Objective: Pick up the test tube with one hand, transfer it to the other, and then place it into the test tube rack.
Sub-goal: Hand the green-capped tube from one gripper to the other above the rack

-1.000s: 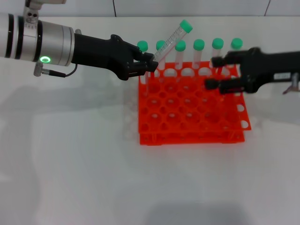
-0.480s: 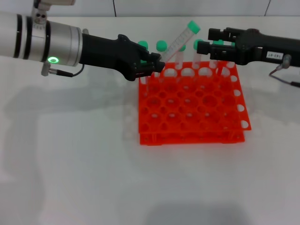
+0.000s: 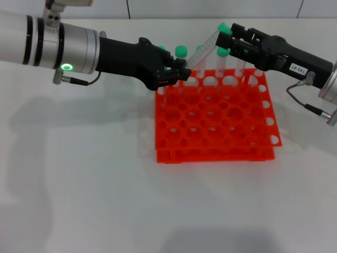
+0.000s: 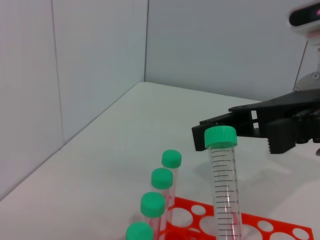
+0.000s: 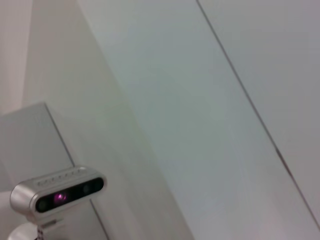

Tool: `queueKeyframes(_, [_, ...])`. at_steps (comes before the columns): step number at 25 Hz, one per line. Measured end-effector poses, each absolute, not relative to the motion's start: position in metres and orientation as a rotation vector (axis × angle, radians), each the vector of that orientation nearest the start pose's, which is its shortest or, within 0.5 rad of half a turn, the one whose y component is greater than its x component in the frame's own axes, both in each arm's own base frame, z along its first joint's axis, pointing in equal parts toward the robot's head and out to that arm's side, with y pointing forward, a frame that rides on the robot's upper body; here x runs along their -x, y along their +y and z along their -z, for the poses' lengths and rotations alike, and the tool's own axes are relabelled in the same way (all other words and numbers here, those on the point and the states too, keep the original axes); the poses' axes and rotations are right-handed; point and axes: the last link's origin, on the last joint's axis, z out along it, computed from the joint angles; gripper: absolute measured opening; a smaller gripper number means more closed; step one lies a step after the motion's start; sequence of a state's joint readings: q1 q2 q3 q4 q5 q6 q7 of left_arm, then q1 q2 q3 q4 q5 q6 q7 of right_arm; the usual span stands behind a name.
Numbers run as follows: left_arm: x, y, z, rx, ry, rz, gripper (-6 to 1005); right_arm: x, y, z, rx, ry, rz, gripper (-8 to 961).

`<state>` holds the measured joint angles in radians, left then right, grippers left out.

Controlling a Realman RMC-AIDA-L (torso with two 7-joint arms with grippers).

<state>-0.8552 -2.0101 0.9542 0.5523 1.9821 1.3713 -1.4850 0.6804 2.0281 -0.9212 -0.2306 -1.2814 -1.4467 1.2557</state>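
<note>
Right pincer now reaches tube's cap.

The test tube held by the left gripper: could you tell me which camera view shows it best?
The left wrist view: the test tube is close up, cap and scale marks sharp, the right gripper behind. In the head view it is a thin slant from the left gripper. The right wrist view misses it.
</note>
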Motion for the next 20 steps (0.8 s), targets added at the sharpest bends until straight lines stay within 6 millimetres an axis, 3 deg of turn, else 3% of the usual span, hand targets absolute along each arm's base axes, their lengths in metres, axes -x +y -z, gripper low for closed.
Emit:
queueKeyframes(8, [0.167, 0.405, 0.023, 2.925, -0.323, 0.443, 184, -0.209, 0.368, 0.027, 2.310, 0.758, -1.343, 721])
queueKeyframes(20, [0.165, 0.404, 0.024, 2.923, -0.304, 0.449, 184, -0.209, 0.369, 0.026, 2.288, 0.751, -1.354, 721])
